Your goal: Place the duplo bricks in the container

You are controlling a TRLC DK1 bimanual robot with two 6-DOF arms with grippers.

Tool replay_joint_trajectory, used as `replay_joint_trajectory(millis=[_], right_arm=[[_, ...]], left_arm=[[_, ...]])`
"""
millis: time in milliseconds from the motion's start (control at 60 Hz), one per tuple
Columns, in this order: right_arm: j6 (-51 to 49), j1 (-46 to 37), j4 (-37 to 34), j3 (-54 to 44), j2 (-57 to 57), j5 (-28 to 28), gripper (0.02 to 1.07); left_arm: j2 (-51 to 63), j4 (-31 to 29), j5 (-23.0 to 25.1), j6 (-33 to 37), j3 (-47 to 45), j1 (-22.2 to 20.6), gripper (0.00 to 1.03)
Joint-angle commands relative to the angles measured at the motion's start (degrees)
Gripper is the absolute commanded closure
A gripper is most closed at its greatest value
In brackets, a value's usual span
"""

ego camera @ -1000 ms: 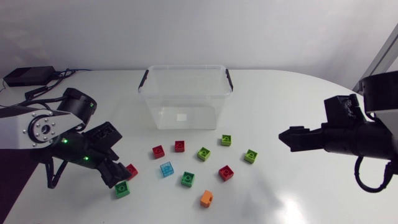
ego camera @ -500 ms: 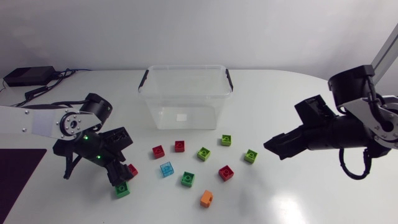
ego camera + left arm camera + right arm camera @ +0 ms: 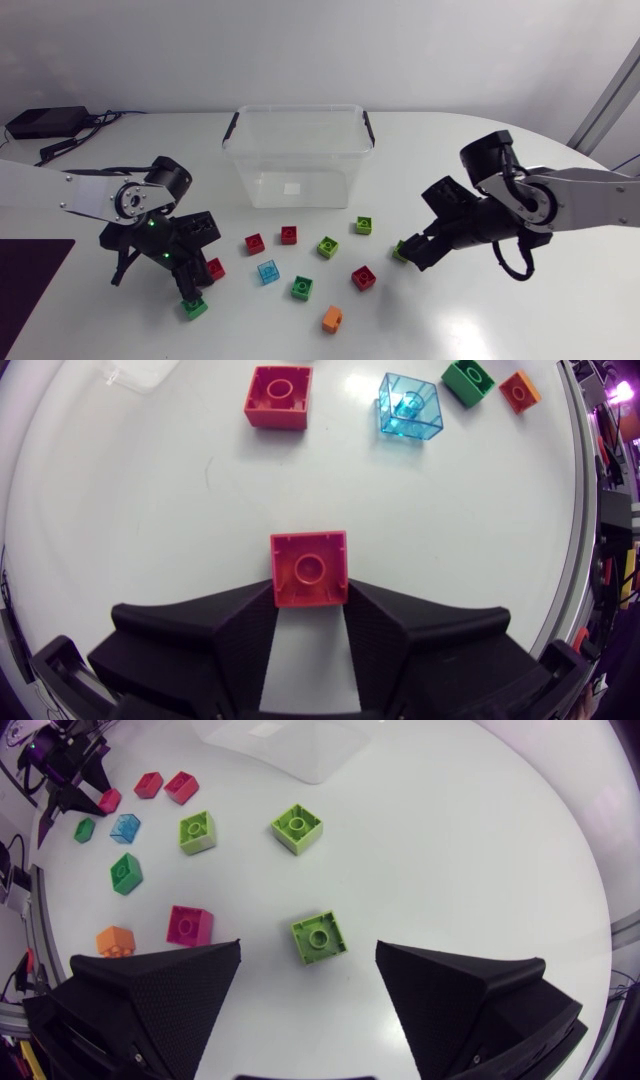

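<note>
The left gripper (image 3: 310, 598) is clenched on a red brick (image 3: 310, 565). One finger presses each side, and the brick sits at the fingertips on the table (image 3: 120, 510). In the head view another green brick (image 3: 195, 307) lies just beside this gripper, on the side away from the container. Well ahead of the fingers lies a second red brick (image 3: 277, 395). Ahead and off to one side is a clear blue brick (image 3: 409, 408), and past it a green brick (image 3: 468, 380) and an orange brick (image 3: 520, 390).

The right gripper (image 3: 308, 948) is released, its fingers spread wide and low over the table. A lime brick (image 3: 320, 937) lies flat between the fingertips and touches neither. Near one finger, to the side, is a third red brick (image 3: 189, 925). Farther ahead are a second lime brick (image 3: 297, 827) and a third lime brick (image 3: 197, 831), apart from each other.

Farthest ahead of both grippers stands the container (image 3: 300, 108), a clear tub with black handles. It is upright and well apart from either gripper, with all the bricks on the table on the grippers' side of it.
</note>
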Motion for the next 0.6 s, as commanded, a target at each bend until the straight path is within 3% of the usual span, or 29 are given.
replay_joint_trajectory(millis=[0, 117, 283, 467, 583], right_arm=[[-3.3, 0.6, 1.7, 1.9, 3.8, 1.3, 0.10], [-5.1, 0.1, 1.8, 3.4, 6.8, 1.3, 0.11], [-6.6, 0.1, 1.6, 4.2, 10.5, 1.3, 0.23], [-7.0, 0.1, 1.6, 3.8, 13.5, 1.8, 0.28], [-7.6, 0.0, 3.9, 3.1, 13.9, 1.7, 0.71]], left_arm=[[-5.2, -0.8, 0.1, 1.8, 0.3, -0.3, 0.73], [-10.3, -5.4, 0.7, 1.8, 3.3, -0.2, 0.73], [-14.5, -10.8, 1.7, 1.5, 9.4, -0.2, 0.73], [-14.5, -12.4, 4.8, -2.5, 17.7, -1.6, 0.73], [-12.5, -8.7, 7.0, -7.1, 22.1, -2.6, 0.73]])
